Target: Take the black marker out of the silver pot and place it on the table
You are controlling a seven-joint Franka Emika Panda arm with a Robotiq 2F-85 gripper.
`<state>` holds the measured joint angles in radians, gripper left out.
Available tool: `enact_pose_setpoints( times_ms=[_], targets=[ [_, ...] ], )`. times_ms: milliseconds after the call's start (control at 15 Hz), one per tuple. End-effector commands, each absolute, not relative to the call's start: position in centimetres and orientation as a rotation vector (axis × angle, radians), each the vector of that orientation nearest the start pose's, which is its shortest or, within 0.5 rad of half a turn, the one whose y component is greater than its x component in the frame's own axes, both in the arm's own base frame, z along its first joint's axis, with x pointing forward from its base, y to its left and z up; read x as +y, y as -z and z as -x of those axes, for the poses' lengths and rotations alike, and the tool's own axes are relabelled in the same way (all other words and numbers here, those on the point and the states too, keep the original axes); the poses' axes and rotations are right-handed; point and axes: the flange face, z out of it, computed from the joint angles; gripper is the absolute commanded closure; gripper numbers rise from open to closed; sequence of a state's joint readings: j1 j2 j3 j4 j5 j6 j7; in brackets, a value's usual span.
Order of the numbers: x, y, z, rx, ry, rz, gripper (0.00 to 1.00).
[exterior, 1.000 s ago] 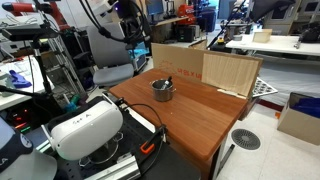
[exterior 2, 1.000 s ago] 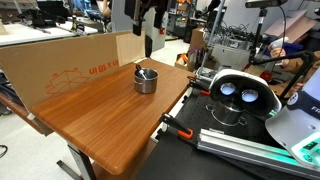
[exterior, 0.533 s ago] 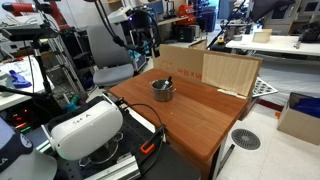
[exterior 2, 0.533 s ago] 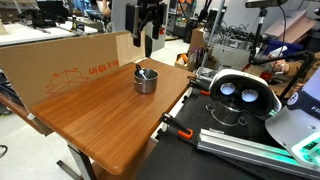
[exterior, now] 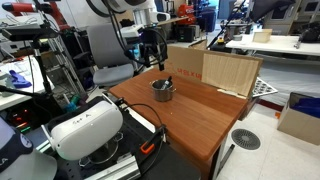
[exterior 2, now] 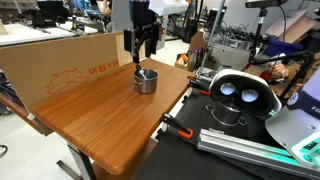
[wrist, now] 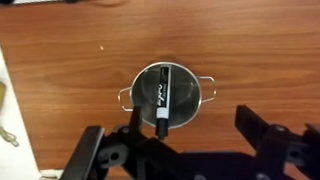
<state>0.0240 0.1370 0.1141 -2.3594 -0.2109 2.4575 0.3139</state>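
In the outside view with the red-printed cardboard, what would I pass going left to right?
In an exterior view: cardboard → pot → white two-lens device.

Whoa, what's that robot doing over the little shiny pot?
The robot's claw hovers open above the silver pot, which sits on the brown table. A black marker lies inside the pot, untouched. The claw holds nothing; it looks lined up to reach in and grab the marker.
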Motion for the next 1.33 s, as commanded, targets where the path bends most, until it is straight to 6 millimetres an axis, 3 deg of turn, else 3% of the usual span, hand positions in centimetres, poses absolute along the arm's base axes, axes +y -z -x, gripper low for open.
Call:
enact_pose_setpoints(
  times_ms=[0,400,1067,1133,1200,1267],
  targets=[
    [6.6,-25.5,-51.8,0.040,-0.057,3.297,0.00],
    [5.4,-23.7,-54.0,0.110,-0.103,3.304,0.00],
    [4.8,-20.8,-55.4,0.154,-0.186,3.359,0.00],
    [4.8,-20.7,-55.5,0.161,-0.197,3.358,0.09],
    [4.8,-20.7,-55.6,0.164,-0.203,3.358,0.26],
    [4.8,-20.8,-55.8,0.166,-0.207,3.357,0.34]
  ],
)
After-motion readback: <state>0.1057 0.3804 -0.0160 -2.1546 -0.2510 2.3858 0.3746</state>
